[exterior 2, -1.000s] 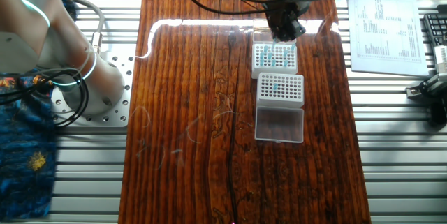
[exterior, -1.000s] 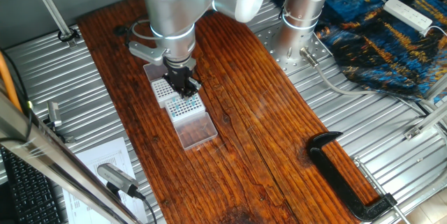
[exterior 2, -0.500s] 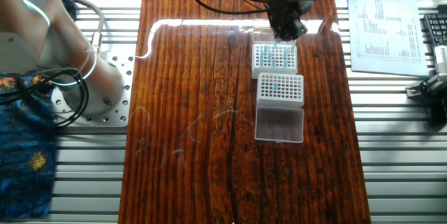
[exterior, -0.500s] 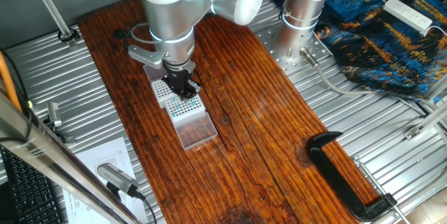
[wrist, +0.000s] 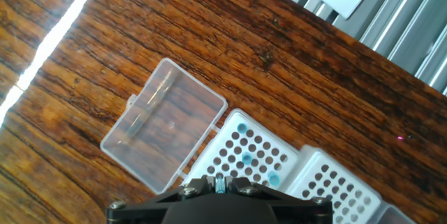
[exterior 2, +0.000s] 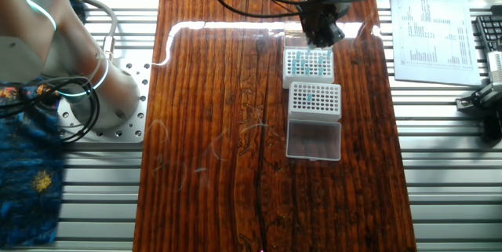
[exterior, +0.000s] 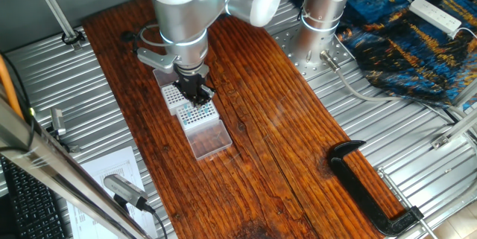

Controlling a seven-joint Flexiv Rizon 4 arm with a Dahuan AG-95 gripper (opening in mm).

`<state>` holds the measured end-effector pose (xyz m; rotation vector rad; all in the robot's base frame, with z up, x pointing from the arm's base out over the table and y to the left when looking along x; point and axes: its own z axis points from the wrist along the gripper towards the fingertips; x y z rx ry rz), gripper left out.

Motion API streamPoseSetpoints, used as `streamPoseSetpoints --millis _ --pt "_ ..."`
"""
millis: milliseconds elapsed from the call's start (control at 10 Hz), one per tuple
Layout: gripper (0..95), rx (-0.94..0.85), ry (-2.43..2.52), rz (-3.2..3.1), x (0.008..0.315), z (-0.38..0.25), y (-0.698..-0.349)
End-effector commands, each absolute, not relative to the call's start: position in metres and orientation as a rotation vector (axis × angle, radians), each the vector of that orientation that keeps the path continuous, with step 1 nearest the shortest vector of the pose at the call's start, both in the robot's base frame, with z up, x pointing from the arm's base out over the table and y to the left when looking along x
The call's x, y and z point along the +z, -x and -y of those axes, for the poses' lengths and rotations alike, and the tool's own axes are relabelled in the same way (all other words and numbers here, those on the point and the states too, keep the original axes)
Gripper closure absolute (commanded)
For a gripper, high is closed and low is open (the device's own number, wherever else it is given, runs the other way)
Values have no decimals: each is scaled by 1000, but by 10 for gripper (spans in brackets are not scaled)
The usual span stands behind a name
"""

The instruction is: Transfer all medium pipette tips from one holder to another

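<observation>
Hand view shows medium pipette tips (wrist: 246, 160) standing upright in their holder (wrist: 241, 155); the gripper (exterior 2: 318, 35) fingers' spread cannot be told

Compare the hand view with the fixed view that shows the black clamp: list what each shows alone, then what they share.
Only the hand view: a close look at individual teal-topped pipette tips among empty holes, and at one at the gripper. Only the fixed view: the black clamp, the power strip and the arm. Both: the two white tip racks with teal-topped tips and the clear hinged lid on the wooden table.
</observation>
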<state>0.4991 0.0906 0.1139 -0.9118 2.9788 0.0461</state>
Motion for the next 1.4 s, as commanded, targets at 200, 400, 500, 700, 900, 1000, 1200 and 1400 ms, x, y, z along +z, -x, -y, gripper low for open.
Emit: streamPoseSetpoints --millis 200,400,500,700,900,1000,1200,1400 --pt "760 49 909 -2982 115 -90 -498" --pt "760 53 925 -2977 117 -90 -498" --pt "760 53 926 -2983 120 -91 -497" --pt "760 54 932 -2997 126 -88 -496" --pt "950 64 962 -2999 136 -72 -496" --pt "950 63 972 -2997 138 -67 -496" --pt "950 61 971 -2994 141 -55 -490" --pt "950 54 933 -3000 140 -48 -471"
